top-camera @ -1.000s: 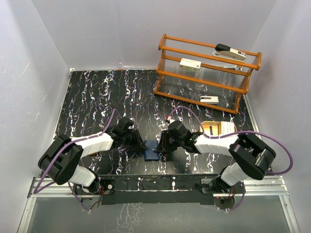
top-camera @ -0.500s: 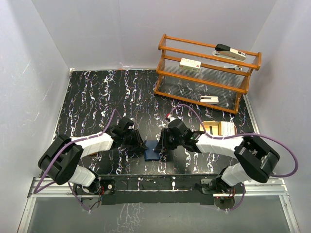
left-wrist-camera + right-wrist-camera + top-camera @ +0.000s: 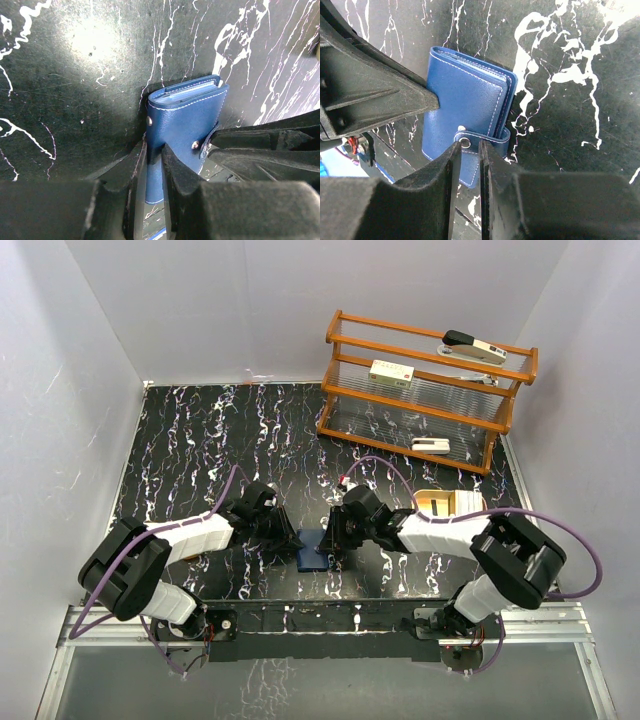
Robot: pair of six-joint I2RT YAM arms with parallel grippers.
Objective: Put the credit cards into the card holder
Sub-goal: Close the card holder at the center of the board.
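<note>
The card holder (image 3: pixel 312 556) is a closed navy wallet lying on the black marbled table between both arms. It also shows in the left wrist view (image 3: pixel 187 117) and the right wrist view (image 3: pixel 465 97). My left gripper (image 3: pixel 154 156) is shut on the wallet's near edge and shows in the top view (image 3: pixel 291 537). My right gripper (image 3: pixel 469 146) is nearly closed on the wallet's snap tab (image 3: pixel 485 136) and shows in the top view (image 3: pixel 329 540). Thin pale layers (image 3: pixel 192 91) show in the wallet's open end. No loose credit cards are in view.
A wooden rack (image 3: pixel 352 420) stands at the back right with white block devices (image 3: pixel 391 371) on its shelves. A beige tray (image 3: pixel 449 504) sits behind my right forearm. White walls close in the table on three sides.
My right wrist has shifted slightly toward the wallet. The left arm and the wallet have stayed in place.
</note>
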